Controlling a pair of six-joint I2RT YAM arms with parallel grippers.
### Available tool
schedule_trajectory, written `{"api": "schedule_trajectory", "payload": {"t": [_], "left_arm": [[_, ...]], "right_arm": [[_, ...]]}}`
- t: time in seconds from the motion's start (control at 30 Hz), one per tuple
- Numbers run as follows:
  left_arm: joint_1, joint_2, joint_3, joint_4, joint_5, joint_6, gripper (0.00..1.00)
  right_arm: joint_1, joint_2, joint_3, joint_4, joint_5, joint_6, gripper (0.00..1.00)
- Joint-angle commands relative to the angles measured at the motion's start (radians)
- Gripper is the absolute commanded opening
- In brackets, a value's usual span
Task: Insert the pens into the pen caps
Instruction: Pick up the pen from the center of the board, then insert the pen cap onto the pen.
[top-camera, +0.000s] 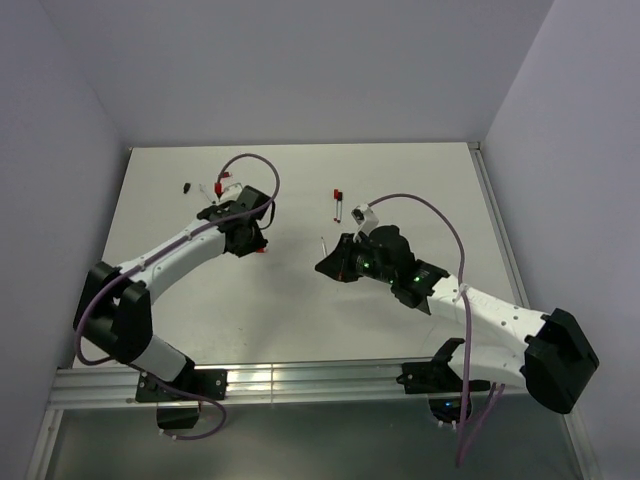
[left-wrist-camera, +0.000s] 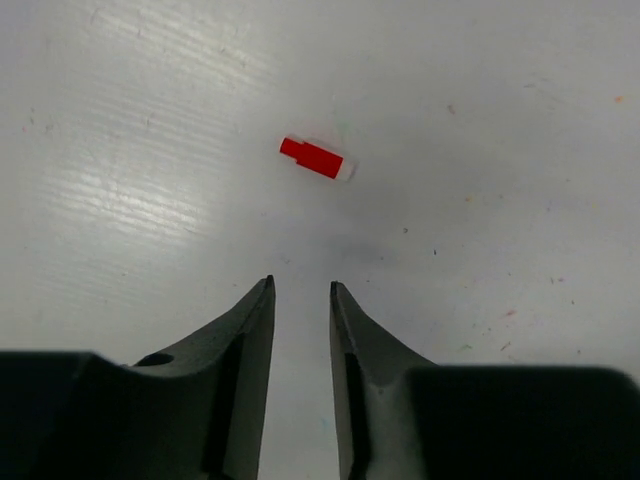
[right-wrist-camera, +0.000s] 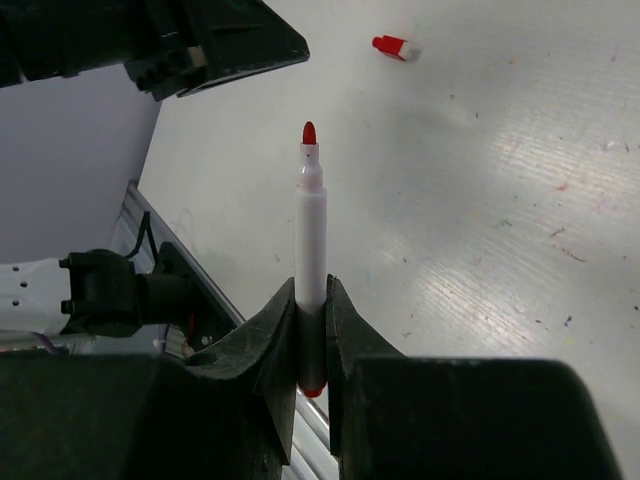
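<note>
Your right hand is clenched on a white pen, gripping the lower barrel so the bare red tip points away from the fingers, out over the counter. Your left hand is released, its fingers parted with nothing between them, held over the counter. A loose red cap lies on its side just ahead of those fingertips, not touching them. From above, that cap sits beside the left hand, on the side facing the right hand. Farther back, two capped pens lie side by side between the arms, and a black cap rests near the far left
</note>
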Motion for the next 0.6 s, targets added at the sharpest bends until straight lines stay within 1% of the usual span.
{"api": "schedule_trajectory", "payload": {"t": [0.0,0.03,0.07,0.13,0.17,0.2,0.23,0.27,0.33,0.37,0.4,0.47,0.5,0.53,0.57], "left_arm": [[0.004,0.039,0.002,-0.021,-0.016,-0.116,0.3],[0.007,0.052,-0.001,-0.009,0.003,-0.147,0.3],[0.007,0.061,0.004,-0.007,-0.005,-0.205,0.31],[0.007,0.098,0.047,-0.013,-0.036,-0.236,0.32],[0.007,0.116,0.071,-0.015,-0.044,-0.21,0.32],[0.007,0.138,0.135,-0.03,-0.059,-0.184,0.31],[0.005,0.191,0.172,-0.051,-0.074,-0.153,0.31],[0.005,0.211,0.205,-0.056,-0.076,-0.048,0.32],[0.005,0.253,0.245,-0.038,-0.067,0.052,0.41],[0.007,0.265,0.252,-0.022,-0.008,0.168,0.43],[0.008,0.276,0.263,-0.021,-0.001,0.219,0.43],[0.01,0.293,0.263,-0.027,-0.003,0.307,0.48],[0.01,0.294,0.256,-0.024,0.016,0.344,0.53],[0.01,0.3,0.257,-0.04,0.002,0.371,0.53],[0.008,0.306,0.255,-0.041,-0.006,0.44,0.54]], "right_arm": [[-0.019,-0.046,-0.035,0.016,-0.009,-0.031,0.0],[-0.019,-0.055,-0.041,0.018,-0.011,-0.031,0.0],[-0.024,-0.06,-0.049,0.018,-0.011,-0.031,0.0],[-0.028,-0.072,-0.055,0.013,-0.011,-0.031,0.0],[-0.032,-0.078,-0.06,0.01,-0.006,-0.032,0.0],[-0.035,-0.084,-0.063,0.001,-0.005,-0.032,0.0],[-0.035,-0.098,-0.066,-0.001,-0.005,-0.034,0.0],[-0.038,-0.109,-0.075,-0.001,-0.003,-0.032,0.0],[-0.042,-0.129,-0.086,-0.001,0.001,-0.031,0.0],[-0.044,-0.135,-0.09,-0.002,0.0,-0.031,0.0],[-0.045,-0.138,-0.092,-0.004,-0.003,-0.031,0.0],[-0.048,-0.147,-0.096,-0.005,-0.006,-0.031,0.0],[-0.05,-0.15,-0.098,-0.01,-0.006,-0.031,0.0],[-0.05,-0.153,-0.098,-0.012,-0.008,-0.032,0.0],[-0.051,-0.156,-0.097,-0.013,-0.009,-0.034,0.0]]}}
